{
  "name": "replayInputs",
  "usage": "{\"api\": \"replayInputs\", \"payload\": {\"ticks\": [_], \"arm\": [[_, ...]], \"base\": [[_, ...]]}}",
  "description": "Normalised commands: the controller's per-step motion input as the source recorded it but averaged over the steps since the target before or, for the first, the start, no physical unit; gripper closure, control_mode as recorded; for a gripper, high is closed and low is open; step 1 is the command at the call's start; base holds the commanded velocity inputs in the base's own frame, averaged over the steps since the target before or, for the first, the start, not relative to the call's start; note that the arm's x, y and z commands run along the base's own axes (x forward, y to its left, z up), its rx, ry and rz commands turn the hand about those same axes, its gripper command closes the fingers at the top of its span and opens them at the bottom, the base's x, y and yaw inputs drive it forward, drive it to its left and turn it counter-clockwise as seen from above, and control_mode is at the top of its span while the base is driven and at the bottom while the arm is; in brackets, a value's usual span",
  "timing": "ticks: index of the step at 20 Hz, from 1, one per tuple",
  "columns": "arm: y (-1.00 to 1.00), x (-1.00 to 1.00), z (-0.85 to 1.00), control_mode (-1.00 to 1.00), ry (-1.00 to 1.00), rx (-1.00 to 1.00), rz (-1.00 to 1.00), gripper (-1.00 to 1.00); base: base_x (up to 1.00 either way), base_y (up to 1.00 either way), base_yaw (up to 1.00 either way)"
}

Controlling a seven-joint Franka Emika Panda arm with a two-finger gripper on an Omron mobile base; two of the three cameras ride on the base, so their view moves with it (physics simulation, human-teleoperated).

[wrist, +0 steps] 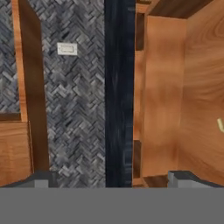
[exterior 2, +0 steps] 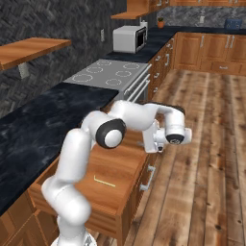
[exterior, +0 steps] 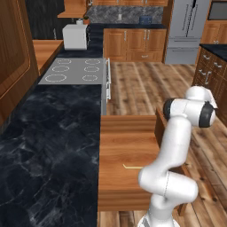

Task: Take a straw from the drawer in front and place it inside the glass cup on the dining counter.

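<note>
— What's closest to you right now?

— My own gripper (wrist: 109, 177), fingers (wrist: 41, 178) spread wide with nothing between them. In the right base view my hand (exterior 2: 161, 137) hangs over the far right corner of the drawer (exterior 2: 117, 158), off the wood.

— And the straw?

— There it is: the straw (exterior 2: 104, 181), a very thin pale tan-yellow stick lying flat on the drawer bottom, at about seven o'clock from my hand and well apart from it. In the left base view the straw (exterior: 132, 167) sits just beside my arm's lower link, at nine o'clock of it. In the hand view a short pale sliver (wrist: 220, 125) peeks in at three o'clock on the wood.

— Anything else in that drawer?

— Only the straw that I can see; it's pulled fully open, flat brown wood, silver bar handle (exterior 2: 147, 178) on the front.

— Further out?

— Black marble worktop (exterior: 48, 146) at nine o'clock of the drawer, then the cooktop (exterior: 75, 71), then the microwave (exterior: 74, 36) at twelve o'clock.
</note>
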Motion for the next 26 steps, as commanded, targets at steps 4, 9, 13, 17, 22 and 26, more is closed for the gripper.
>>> {"api": "replayInputs", "payload": {"ticks": [4,9,13,17,22,26], "arm": [[0.52,0.0,0.14,-1.0,0.08,-0.13,0.05,-1.0],[0.58,0.0,0.0,-1.0,0.03,-0.18,0.18,-1.0],[0.51,-0.04,0.0,-1.0,0.0,-0.14,0.17,-1.0],[0.24,-0.07,0.0,-1.0,0.0,-0.05,0.15,-1.0],[0.02,0.0,0.0,-1.0,0.01,0.0,0.09,-1.0],[0.09,0.0,-0.04,-1.0,0.04,-0.05,0.07,-1.0]], "base": [[0.0,0.0,0.0],[0.0,0.0,0.0],[0.0,0.0,0.0],[0.0,0.0,0.0],[0.0,0.0,0.0],[0.0,0.0,0.0]]}}
